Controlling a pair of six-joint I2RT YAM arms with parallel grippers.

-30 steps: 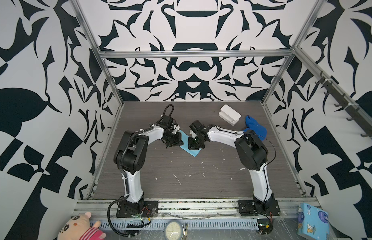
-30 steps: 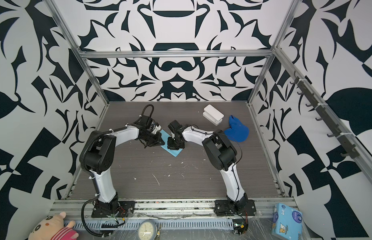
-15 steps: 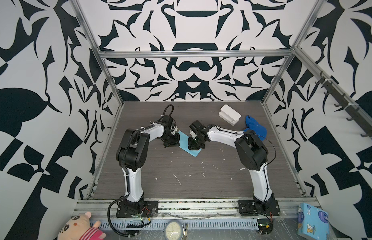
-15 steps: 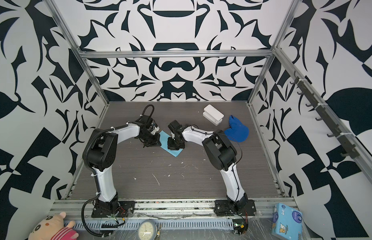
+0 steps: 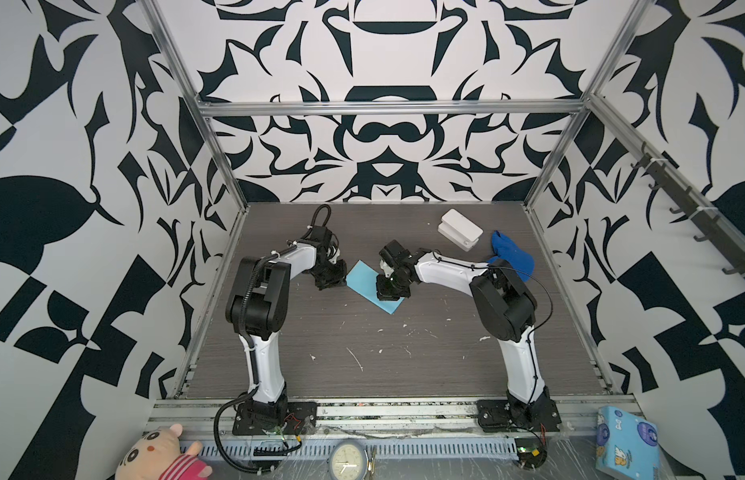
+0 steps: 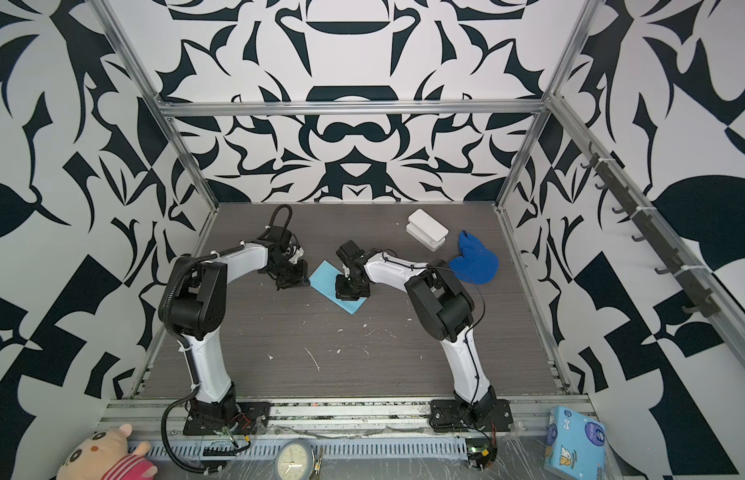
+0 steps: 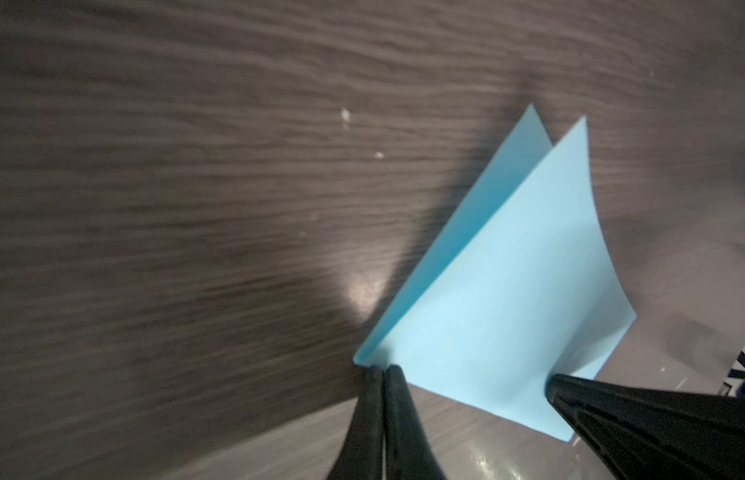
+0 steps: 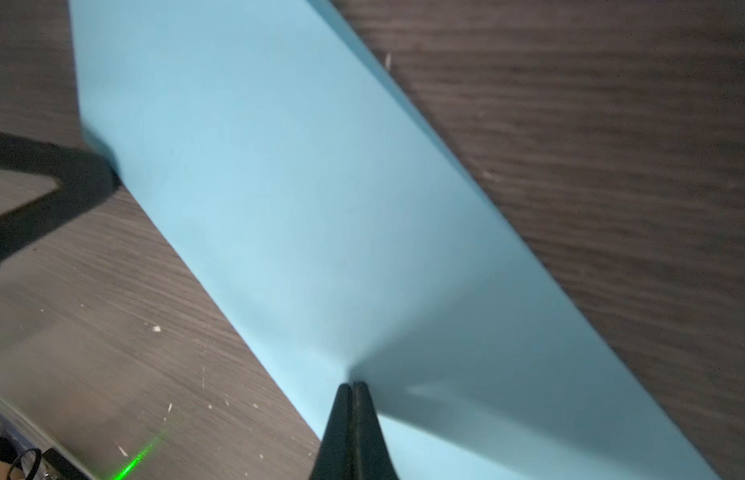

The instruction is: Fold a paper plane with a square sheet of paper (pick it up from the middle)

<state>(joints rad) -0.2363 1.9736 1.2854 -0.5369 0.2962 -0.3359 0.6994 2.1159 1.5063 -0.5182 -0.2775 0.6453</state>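
Two tools, left tool and right tool, meet the folded square sheet of paper.
Left tool's tips are pressed together at the sheet's folded corner; whether paper sits between them cannot be told. Right tool's tips, also pressed together, bear point-down on the top layer. In both top views the sheet lies mid-surface, long axis running upper left to lower right. Its two layers part at the far end in the left wrist view. Print on the light-blue box, lower right, is too small to read.
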